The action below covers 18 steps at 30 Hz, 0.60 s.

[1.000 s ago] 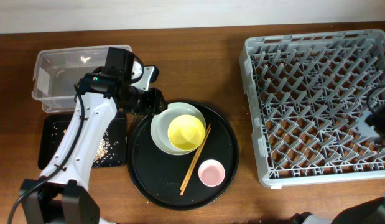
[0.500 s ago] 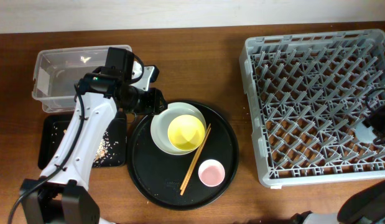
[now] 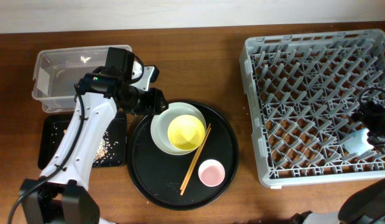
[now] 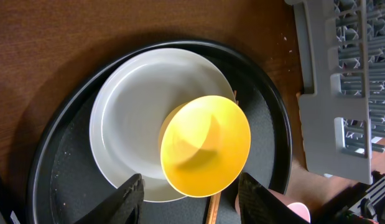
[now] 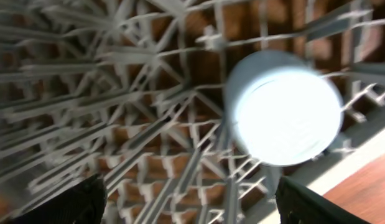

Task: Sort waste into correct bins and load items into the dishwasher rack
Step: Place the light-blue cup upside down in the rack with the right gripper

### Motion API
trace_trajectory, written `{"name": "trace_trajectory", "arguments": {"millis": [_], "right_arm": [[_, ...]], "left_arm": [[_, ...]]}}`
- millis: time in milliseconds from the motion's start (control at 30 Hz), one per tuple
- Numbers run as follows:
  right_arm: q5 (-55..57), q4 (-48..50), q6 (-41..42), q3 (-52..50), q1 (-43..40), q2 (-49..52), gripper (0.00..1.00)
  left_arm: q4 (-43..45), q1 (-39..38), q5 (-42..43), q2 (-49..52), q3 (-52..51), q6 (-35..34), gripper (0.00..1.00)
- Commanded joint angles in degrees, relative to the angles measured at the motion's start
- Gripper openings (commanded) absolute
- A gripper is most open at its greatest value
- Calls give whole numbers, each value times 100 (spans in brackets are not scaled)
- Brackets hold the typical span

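Left gripper [image 4: 192,186], jaws apart, hovers just short of the yellow bowl [image 4: 204,143] on the plate [image 4: 130,118]; right gripper [image 5: 191,186], jaws apart, hangs over the pale blue cup [image 5: 284,109] in the rack [image 5: 86,93].

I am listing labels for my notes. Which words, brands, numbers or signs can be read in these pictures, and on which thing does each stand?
None can be read in any view.
White label on the clear tub: too small, and partly hidden by the left arm, to read.
Dishwasher rack, plate, yellow bowl, pink cup: no marking visible.
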Motion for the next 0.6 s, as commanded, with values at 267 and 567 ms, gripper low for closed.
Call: {"name": "trace_trajectory", "arguments": {"millis": [267, 567], "right_arm": [[-925, -881, -754, 61, 1462, -1375, 89], [-221, -1274, -879, 61, 2900, -1320, 98]], "left_arm": [[-140, -1154, -323, 28, -7, 7, 52], [-669, -2328, -632, 129, -850, 2, 52]]}}
